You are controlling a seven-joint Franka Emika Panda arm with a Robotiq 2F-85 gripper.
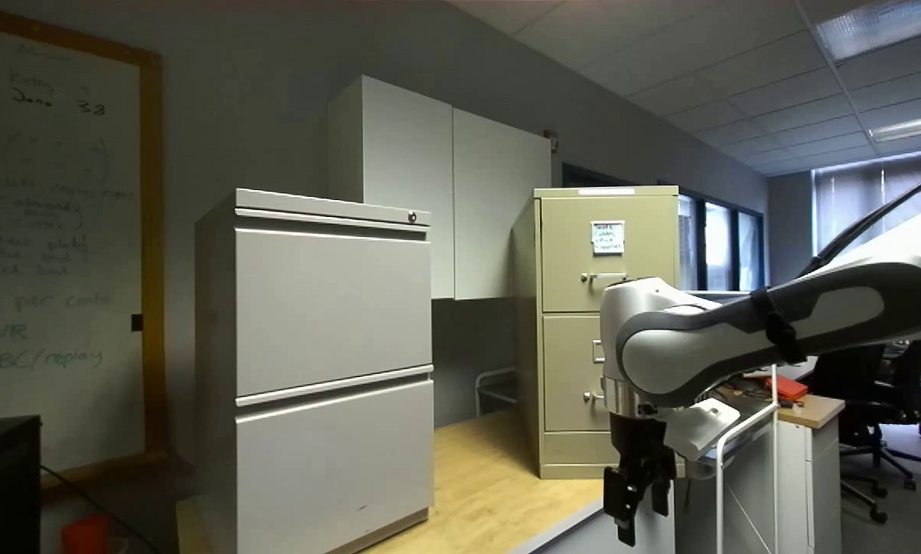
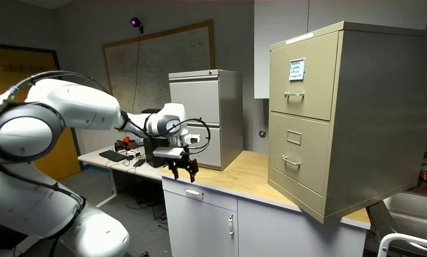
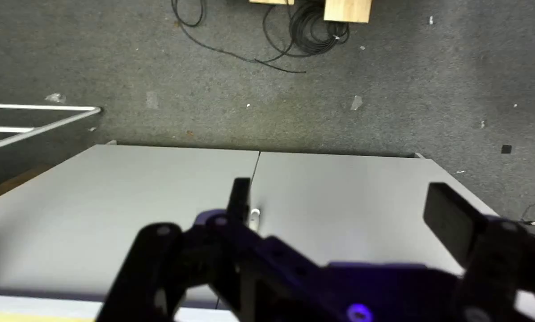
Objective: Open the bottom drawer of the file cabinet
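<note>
Bottom drawer (image 2: 308,150) of the file cabinet (image 2: 359,117) looks closed, right of centre in an exterior view, with its handle (image 2: 291,161) lying roughly sideways and dipping a little to the frame's right. The gripper (image 2: 184,176) hangs pointing down, below and left of centre in that frame, well apart from it, jaws spread wide and gripping nothing in the wrist view, so the handle's off to the right and slightly higher up. I'd guess it has to swing across and tilt toward the drawer before hooking on.
</note>
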